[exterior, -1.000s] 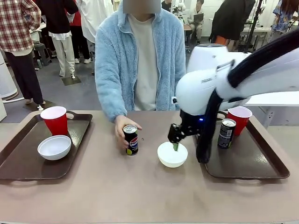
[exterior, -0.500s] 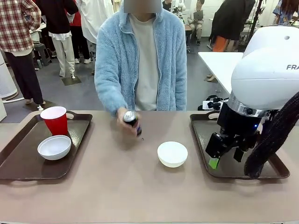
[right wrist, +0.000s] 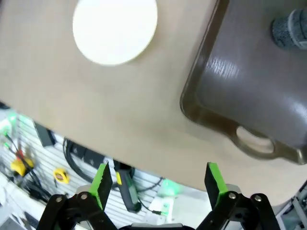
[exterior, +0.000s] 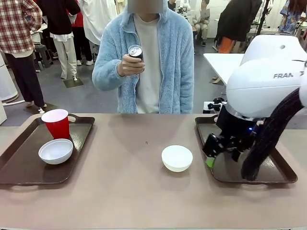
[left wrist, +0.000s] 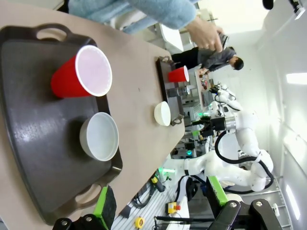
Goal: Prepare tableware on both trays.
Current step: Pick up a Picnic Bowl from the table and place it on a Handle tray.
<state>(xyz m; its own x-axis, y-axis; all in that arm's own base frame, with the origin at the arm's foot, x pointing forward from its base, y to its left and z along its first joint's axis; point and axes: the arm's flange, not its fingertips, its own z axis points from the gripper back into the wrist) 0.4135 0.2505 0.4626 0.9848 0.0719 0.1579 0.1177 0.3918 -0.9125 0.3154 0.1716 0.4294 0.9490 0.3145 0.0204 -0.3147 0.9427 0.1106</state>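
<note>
Brown plastic, the left tray [exterior: 19,167] carries a red cup [exterior: 56,123] and a white bowl [exterior: 55,151]; the left gripper [left wrist: 160,196] looks onto it, fingers apart and empty. Beyond the table the person's hand [exterior: 128,64] holds a black can [exterior: 135,51] nearly upright at chest height. The second bowl [exterior: 176,158] sits on the bare table, mouth up, round, without long axis. It lies just left of the right gripper [exterior: 221,157], which hovers spread and empty over the right tray [exterior: 230,173]; I judge this arm the nearer one.

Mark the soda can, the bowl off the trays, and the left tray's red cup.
soda can [exterior: 135,50]: front view, top end
bowl off the trays [exterior: 177,157]: front view, inside
red cup [exterior: 58,128]: front view, outer wall
</note>
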